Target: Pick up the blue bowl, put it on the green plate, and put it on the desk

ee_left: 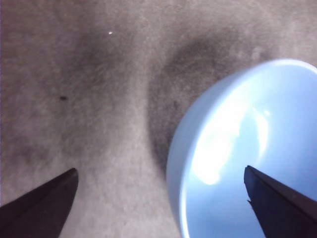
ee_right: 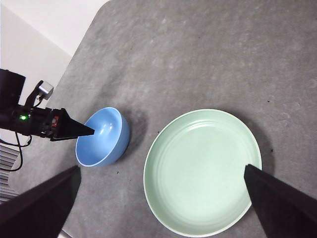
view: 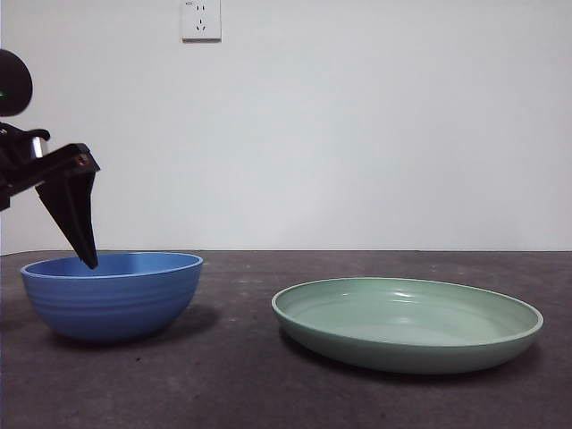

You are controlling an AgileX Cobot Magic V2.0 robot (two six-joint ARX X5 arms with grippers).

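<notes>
The tabletop (view: 241, 375) is dark grey-brown, rough and speckled, and behind it rises a plain white wall with a white socket (view: 201, 19) high up. Nearest in the front view lies the green plate (view: 407, 323), wide, shallow and pale mint with a low rim; the blue bowl (view: 112, 295) stands well apart from it to one side, glossy, deeper, with faint ridges round its outer wall. The left tool (view: 88, 255) hangs at the bowl's rim, its dark tip just inside the mouth. The left wrist view shows what the front view hides: the jaws stand wide open, one over the bowl's inside, the other outside over bare tabletop, gripping nothing. The right tool (ee_right: 163, 198), also spread wide and empty, hovers high off to the side, out of the front view, and its view takes in plate and bowl at once
</notes>
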